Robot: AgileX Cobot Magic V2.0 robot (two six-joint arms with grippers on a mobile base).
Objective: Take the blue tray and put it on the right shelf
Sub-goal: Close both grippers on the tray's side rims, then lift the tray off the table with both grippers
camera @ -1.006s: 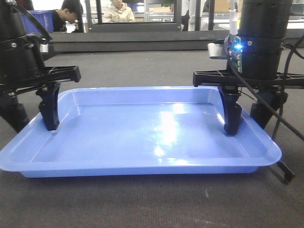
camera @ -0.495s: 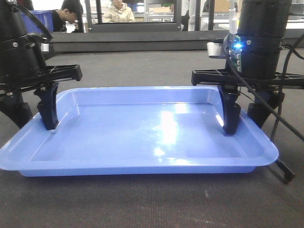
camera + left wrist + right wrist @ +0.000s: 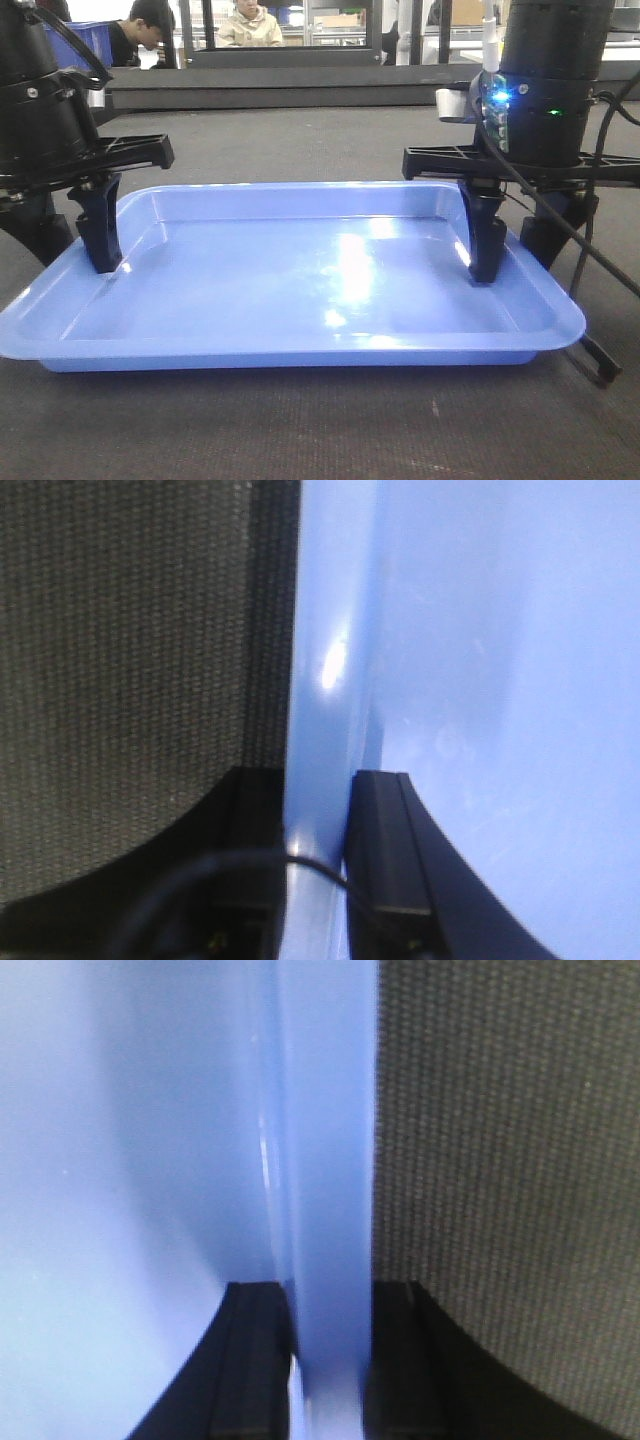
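The left gripper's (image 3: 70,258) fingers (image 3: 385,875) straddle and pinch the left rim of the blue tray (image 3: 300,270), one inside and one outside. The right gripper (image 3: 513,265) clamps the right rim the same way. The tray lies on dark carpet (image 3: 300,430), filling the middle of the frame.

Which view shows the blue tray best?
Exterior front-facing: whole blue tray, all four rims. The wrist views show only a strip of side rim, straddled by the left gripper and right gripper.
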